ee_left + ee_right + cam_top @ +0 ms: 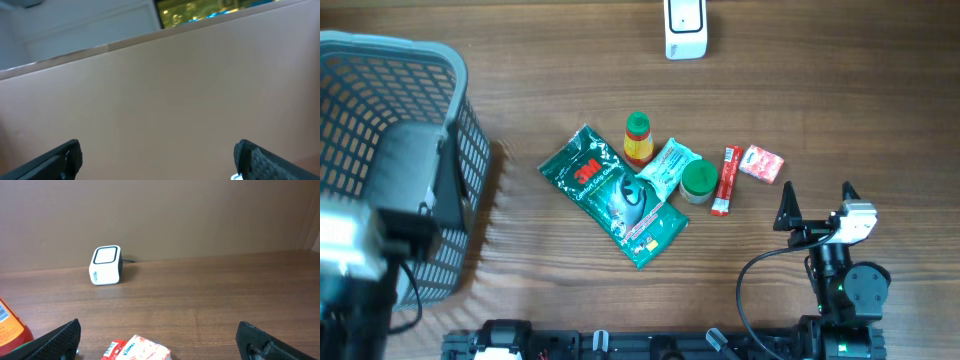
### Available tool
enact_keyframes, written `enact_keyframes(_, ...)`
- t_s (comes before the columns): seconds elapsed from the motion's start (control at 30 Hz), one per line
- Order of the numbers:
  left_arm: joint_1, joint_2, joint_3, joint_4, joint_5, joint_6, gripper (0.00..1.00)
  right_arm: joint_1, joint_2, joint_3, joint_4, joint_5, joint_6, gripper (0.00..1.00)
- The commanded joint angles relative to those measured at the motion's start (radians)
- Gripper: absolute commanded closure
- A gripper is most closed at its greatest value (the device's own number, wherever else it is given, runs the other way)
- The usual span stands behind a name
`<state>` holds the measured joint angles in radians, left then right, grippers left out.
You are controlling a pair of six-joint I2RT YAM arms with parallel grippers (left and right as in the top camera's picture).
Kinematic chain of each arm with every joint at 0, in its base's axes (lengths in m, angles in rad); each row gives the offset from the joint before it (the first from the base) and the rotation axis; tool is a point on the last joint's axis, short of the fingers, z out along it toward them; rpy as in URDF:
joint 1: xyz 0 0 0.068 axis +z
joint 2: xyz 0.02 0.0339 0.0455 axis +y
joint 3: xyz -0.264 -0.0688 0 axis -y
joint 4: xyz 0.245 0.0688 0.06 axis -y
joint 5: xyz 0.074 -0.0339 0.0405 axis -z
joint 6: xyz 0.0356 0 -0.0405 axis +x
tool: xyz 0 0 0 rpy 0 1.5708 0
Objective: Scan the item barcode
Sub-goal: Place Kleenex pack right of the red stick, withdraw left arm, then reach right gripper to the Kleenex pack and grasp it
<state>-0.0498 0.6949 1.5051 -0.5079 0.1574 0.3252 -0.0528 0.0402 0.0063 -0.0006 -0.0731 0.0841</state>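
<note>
overhead: right hand (pixel 817 196) wide open, empty, near the pink packet (pixel 761 163).
best to pinch its edges, barcode uncovered, then face it to the scanner (pixel 685 26); left hand (pixel 159 152) also gapes empty.

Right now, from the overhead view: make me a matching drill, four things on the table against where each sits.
Things:
1 basket
2 scanner
3 green packet
4 pink box

Places:
A beside the red stick
B far left
C far edge, alone
D left end of the pile

Pairs: 1-B, 2-C, 3-D, 4-A
</note>
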Motion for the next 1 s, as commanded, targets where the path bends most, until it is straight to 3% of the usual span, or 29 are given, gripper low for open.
enact_keyframes(0.0,0.102,-0.103,-0.086,0.01,0.26,-0.031,0.0,0.002,-0.003,-0.001,0.002,0.006,-0.006,0.0)
enact_keyframes(0.2,0.224,-0.286,-0.163,0.012,0.284,-0.032,0.0,0.002,-0.003,-0.001,0.002,0.006,-0.006,0.0)
enact_keyframes(0.33,0.184,-0.389,-0.172,0.004,0.288,-0.058,0.0,0.002,-0.003,-0.001,0.003,-0.002,0.025,0.0)
enact_keyframes(0.4,0.175,-0.417,-0.172,-0.013,0.288,-0.057,0.0,0.002,-0.003,-0.001,0.004,-0.027,0.156,0.0)
enact_keyframes(0.5,0.173,-0.462,-0.175,-0.04,0.288,-0.057,0.0,0.002,-0.003,-0.001,0.016,-0.166,0.562,0.0)
enact_keyframes(0.6,0.127,-0.496,-0.177,-0.036,0.288,-0.057,0.0,0.002,-0.003,-0.001,0.03,-0.352,0.794,0.0)
enact_keyframes(0.73,0.063,-0.552,-0.178,-0.042,0.287,-0.056,0.0,0.002,0.0,-0.001,0.035,-0.569,0.832,0.0)
enact_keyframes(0.8,0.043,-0.591,-0.185,-0.05,0.283,-0.042,0.0,0.002,0.0,-0.001,0.033,-0.662,0.939,0.0)
enact_keyframes(0.97,0.039,-0.69,-0.225,-0.092,0.192,-0.042,0.0,0.002,0.0,-0.001,0.029,-0.731,1.044,0.0)
